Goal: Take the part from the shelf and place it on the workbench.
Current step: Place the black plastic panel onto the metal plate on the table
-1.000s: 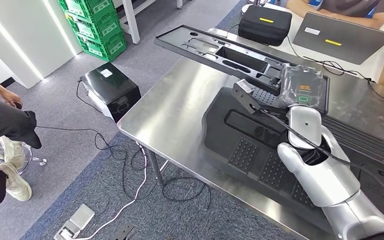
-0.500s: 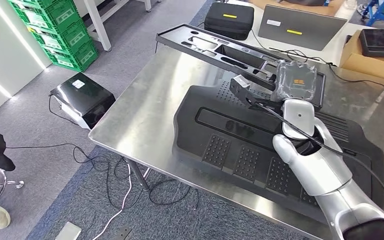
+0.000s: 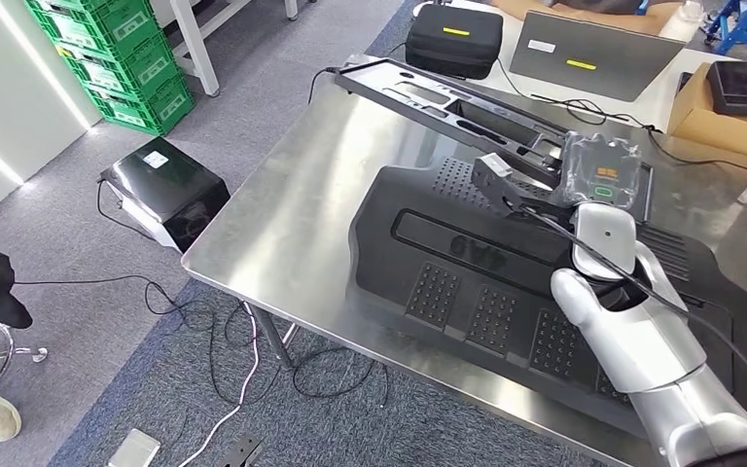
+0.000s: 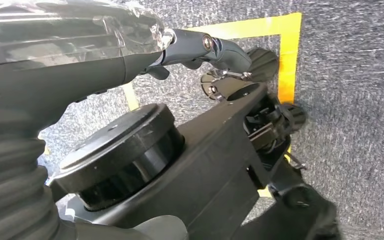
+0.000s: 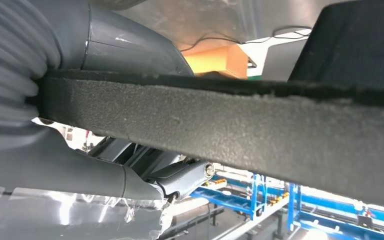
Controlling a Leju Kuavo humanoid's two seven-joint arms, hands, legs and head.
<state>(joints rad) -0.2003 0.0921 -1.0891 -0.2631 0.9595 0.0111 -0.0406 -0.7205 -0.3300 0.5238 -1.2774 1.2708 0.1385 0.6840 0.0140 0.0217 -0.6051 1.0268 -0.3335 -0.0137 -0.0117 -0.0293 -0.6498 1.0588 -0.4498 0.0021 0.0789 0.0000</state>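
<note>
The right arm [image 3: 661,360] reaches forward from the lower right of the head view over the steel workbench [image 3: 302,204], its silver forearm angled up toward the far side of the table and its wrist cover, wrapped in clear plastic, sitting above the far edge of the part. The right hand [image 3: 598,180] is closed around the edge of a long black tray-like frame [image 3: 506,282]; in the right wrist view the thick grey thumb [image 5: 130,55] lies on one face of the frame's rough black edge [image 5: 230,125] and a darker finger [image 5: 180,175] curls under the other face, so the edge is clamped between them. Another part, a wide black panel with ribbed patches and a long recess, lies across the workbench under the arm. Over its far side the right hand holds the long black tray-like frame [image 3: 447,102]. The left hand [image 4: 80,65] hangs above grey carpet with yellow floor tape [image 4: 285,60], its dark finger [image 4: 205,47] extended with nothing in it.
</note>
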